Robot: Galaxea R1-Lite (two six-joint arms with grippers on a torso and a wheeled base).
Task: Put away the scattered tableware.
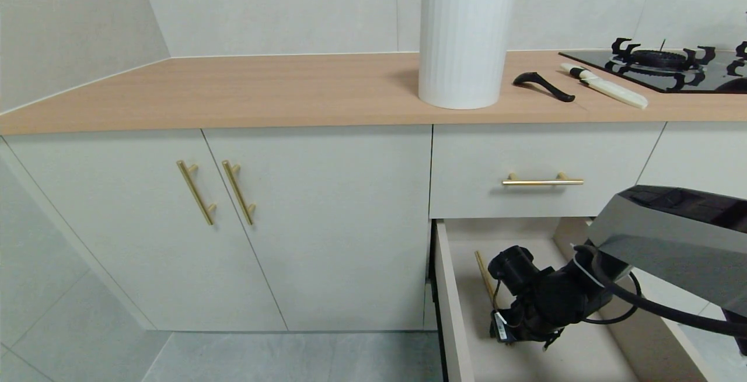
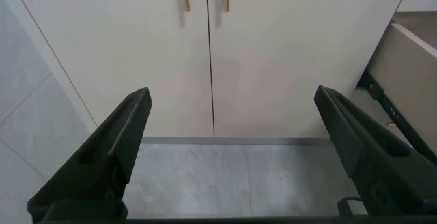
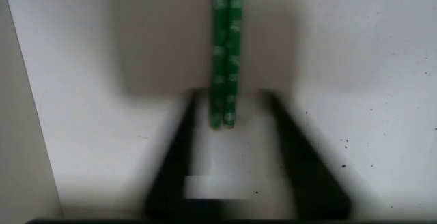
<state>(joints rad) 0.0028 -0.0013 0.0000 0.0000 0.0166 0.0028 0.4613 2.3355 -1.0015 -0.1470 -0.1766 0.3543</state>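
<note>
Two thin wood chopsticks [image 3: 225, 53] w/ green patterned ends were laid flat in the open drawer [image 1: 452, 300], between the right gripper's [image 3: 232, 118] spread fingers, released. Left gripper [image 2: 232, 135] was held wide apart, empty. Head view: curved black spoon [image 1: 543, 86] & white knife [image 1: 604, 86] were seen on the woodgrain counter [image 1: 262, 87].

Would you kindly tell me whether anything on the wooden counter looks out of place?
Yes: a black curved utensil and a white knife lie loose and askew on the wooden counter beside the black gas hob. Below, a pale drawer stands open.
</note>
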